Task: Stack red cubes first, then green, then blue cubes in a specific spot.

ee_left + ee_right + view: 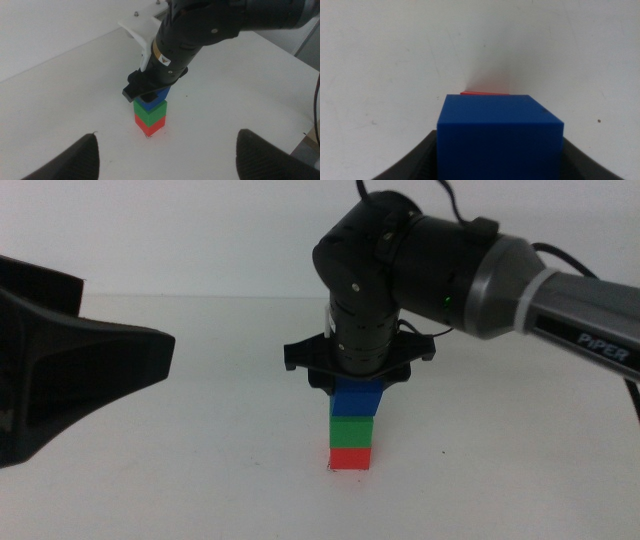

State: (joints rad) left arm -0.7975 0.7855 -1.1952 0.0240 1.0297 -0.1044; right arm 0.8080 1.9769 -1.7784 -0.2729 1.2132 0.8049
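Idle left gripper point(165, 150), jaws apart, fills lower frame; mid-frame, right gripper point(357, 372) clasps blue cube point(358, 399) atop green point(353, 430) and red point(351, 457): release squarely, lift straight.

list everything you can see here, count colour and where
red cube: 1, red, on the table at the bottom of the stack
green cube: 1, green, on top of the red cube
blue cube: 1, dark blue, top of the stack, between the right hand's jaws
table: 1, white, under the stack
right hand: 1, black, directly above the stack, shut on the blue cube, arm coming in from the right
left hand: 1, black, jaws wide open, held back from the stack on the left side of the table
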